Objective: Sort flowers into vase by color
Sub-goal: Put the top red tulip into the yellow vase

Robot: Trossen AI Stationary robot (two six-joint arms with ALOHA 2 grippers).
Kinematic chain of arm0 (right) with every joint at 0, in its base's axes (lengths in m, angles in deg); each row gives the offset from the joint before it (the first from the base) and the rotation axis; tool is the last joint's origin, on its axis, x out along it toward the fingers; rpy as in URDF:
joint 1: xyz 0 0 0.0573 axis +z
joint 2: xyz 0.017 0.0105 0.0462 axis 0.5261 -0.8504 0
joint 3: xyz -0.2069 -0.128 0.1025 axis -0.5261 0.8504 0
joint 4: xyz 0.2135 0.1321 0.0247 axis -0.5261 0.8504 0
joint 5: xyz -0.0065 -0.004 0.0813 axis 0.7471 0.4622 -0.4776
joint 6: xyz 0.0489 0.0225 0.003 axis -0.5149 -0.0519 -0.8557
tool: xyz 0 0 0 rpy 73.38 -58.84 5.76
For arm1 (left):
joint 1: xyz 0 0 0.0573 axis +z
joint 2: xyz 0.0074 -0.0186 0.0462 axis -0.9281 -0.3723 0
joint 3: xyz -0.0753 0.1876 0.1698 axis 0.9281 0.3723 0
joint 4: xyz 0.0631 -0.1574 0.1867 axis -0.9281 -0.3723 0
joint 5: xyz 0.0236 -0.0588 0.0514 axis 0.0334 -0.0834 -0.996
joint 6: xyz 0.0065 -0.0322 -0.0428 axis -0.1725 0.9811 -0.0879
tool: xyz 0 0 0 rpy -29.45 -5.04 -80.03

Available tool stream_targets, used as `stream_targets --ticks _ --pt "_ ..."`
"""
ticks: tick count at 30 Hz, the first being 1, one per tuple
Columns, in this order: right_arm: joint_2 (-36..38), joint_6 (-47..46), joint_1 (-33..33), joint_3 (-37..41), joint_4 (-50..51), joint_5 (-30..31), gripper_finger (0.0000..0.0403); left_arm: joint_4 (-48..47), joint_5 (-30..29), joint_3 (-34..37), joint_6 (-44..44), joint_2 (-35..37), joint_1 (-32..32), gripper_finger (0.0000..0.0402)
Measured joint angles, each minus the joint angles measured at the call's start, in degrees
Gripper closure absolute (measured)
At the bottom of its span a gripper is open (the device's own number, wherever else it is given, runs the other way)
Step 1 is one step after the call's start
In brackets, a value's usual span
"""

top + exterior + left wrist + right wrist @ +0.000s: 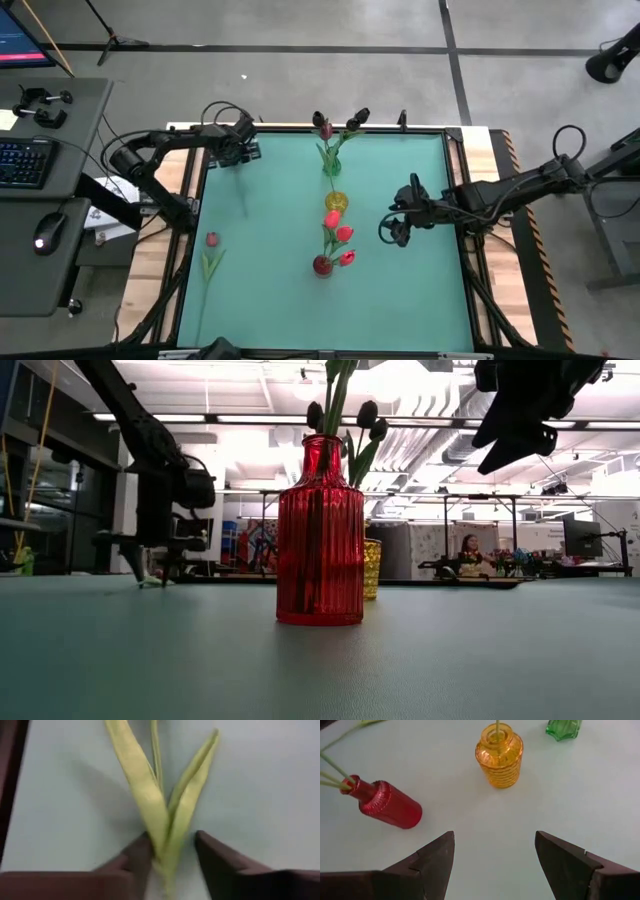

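fingers of the left gripper [170,855] are closing around a flower stem [167,820] at the far-left corner; right gripper [495,855] is hovering open.

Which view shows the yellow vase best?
The right wrist view: the yellow vase shows whole, ribbed, holding one stem. The high view gives only its top; the low view hides most of it behind the red vase; the left wrist view misses it.

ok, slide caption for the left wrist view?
Left gripper closing around a pale green leafy stem on the teal table.
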Motion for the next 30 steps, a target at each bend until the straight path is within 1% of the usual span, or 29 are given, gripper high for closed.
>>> stream_targets --ticks 3,4,5,8,12,15,18,21,24,28,30 --pt "0.0 -1.21 0.91 0.0 -0.26 1.77 0.0137 1.69 0.61 0.5 -3.87 2.75 -0.11 0.036" --pt "0.0 -1.71 1.15 0.0 -0.51 2.58 0.0137 0.98 1.36 0.57 -3.41 3.83 -0.09 0.038" --pt "0.0 -2.24 1.33 0.0 -0.79 3.29 0.0137 1.64 1.12 0.71 -3.38 5.14 -0.11 0.0387" --pt "0.0 -3.55 1.85 0.0 -2.07 4.63 0.0137 5.18 0.38 0.41 -6.76 9.97 -0.12 0.0381" --pt "0.0 -3.63 2.36 0.0 -5.37 6.06 0.0137 5.4 0.08 0.45 -10.4 16.62 -1.13 0.0395" --pt "0.0 -3.36 2.36 0.0 -8.7 6.93 0.0137 5.37 0.12 0.43 -12.76 22.25 -2.99 0.0396" --pt "0.0 -3.27 2.33 0.0 -11.74 8.26 0.0137 5.43 0.1 0.43 -12.95 27.99 -6.02 0.0398" --pt "0.0 -3.17 2.33 0.0 -14.37 10.27 0.0137 6.87 0.02 0.43 -13.39 33.41 -9.88 0.0399" --pt "0.0 -3.17 2.32 0.0 -16.48 12.43 0.0137 10.47 -0.09 0.43 -14.22 38.09 -15.02 0.04" --pt "0.0 -3.15 2.22 0.0 -18.94 16.24 0.0137 17.93 -0.47 0.43 -16.58 42.61 -24.04 0.0401" --pt "0.0 -3.16 2.22 0.0 -19.88 17.67 0.0137 23.34 -1.37 0.43 -19.65 43.96 -29.3 0.0401"
